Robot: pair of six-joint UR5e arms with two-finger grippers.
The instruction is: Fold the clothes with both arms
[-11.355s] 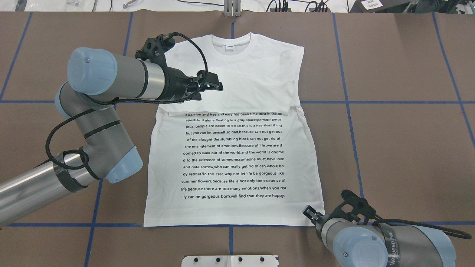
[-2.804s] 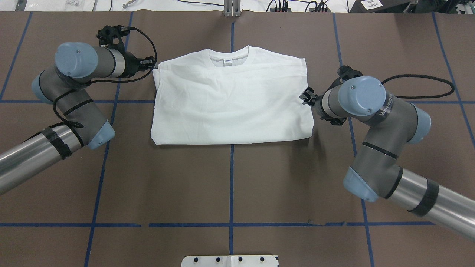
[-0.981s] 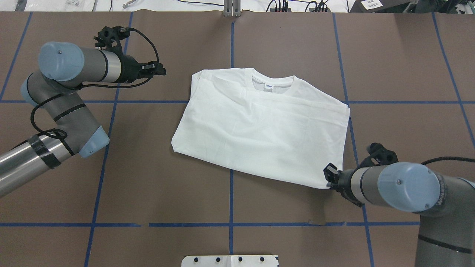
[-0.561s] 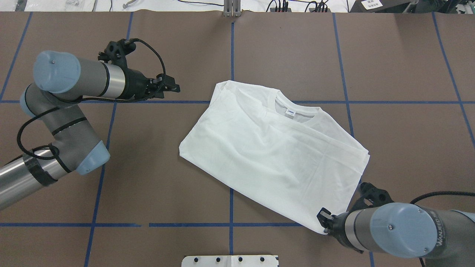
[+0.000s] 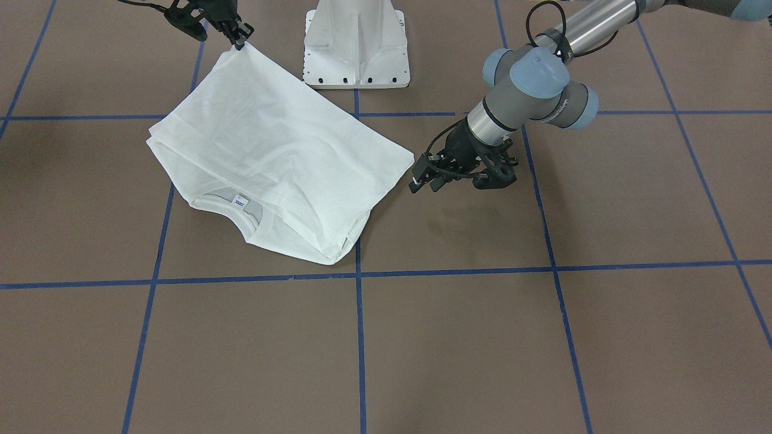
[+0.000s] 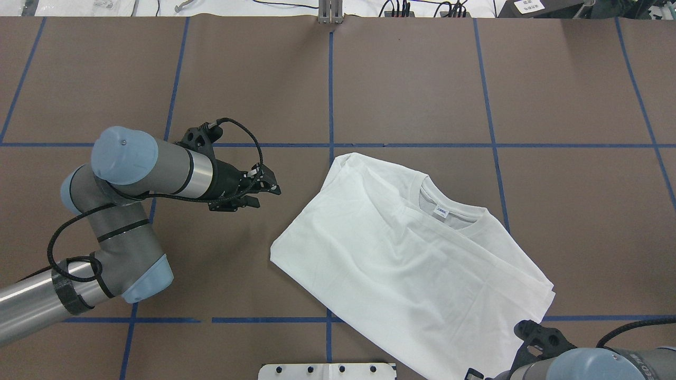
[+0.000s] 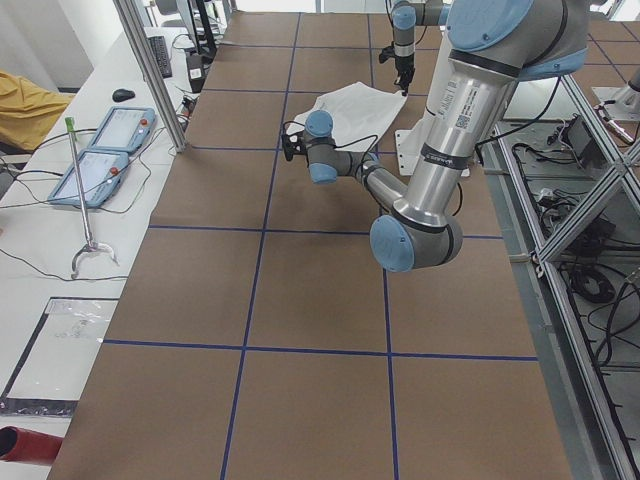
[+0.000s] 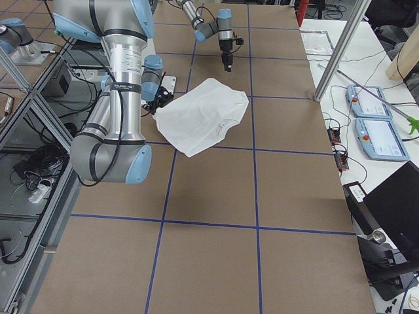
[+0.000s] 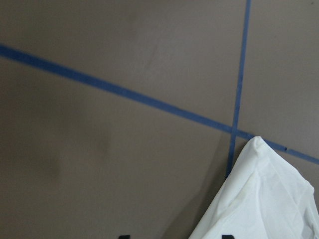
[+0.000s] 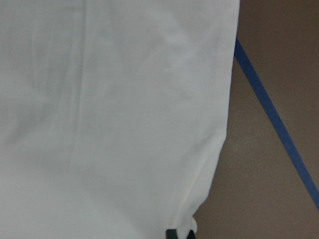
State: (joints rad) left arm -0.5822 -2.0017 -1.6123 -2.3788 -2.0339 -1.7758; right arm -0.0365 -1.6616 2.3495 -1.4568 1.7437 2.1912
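Note:
The white T-shirt lies folded and skewed on the brown table, plain side up. Its collar and small neck label show; the printed text is hidden. My right gripper is shut on the shirt's corner nearest the robot base, and the right wrist view shows the pinch. In the overhead view that gripper is mostly cut off at the bottom edge. My left gripper is open and empty. It hovers just beside the shirt's left corner without touching it.
The white pedestal base stands close beside the pinched corner. Blue tape lines cross the brown table. An aluminium post and cables sit at the far edge. Tablets lie on a side bench.
The shirt was folded in half earlier. In the last second my right gripper has dragged it toward the robot base and turned it. My left gripper let go and has followed toward the shirt's left corner.

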